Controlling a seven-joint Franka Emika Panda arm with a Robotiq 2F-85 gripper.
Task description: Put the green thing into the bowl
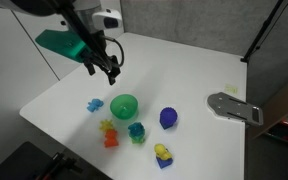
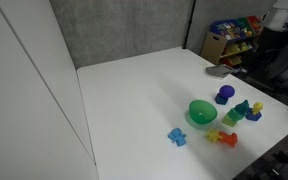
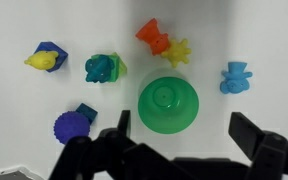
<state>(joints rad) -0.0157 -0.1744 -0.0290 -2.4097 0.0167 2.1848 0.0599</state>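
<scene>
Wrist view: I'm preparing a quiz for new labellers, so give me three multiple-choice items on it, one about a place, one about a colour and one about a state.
1. Where is the green thing?
A. inside the bowl
B. on the table, outside the bowl
C. between the fingers

2. What colour is the bowl?
A. bright green
B. red
C. white

3. How is the gripper?
A. shut on the green thing
B. open, holding nothing
C. shut on the bowl's rim

Answers:
1 B: it lies on the white surface, apart from the bowl.
2 A: its whole round body is bright green.
3 B: the fingers stand wide apart with nothing gripped.
</scene>
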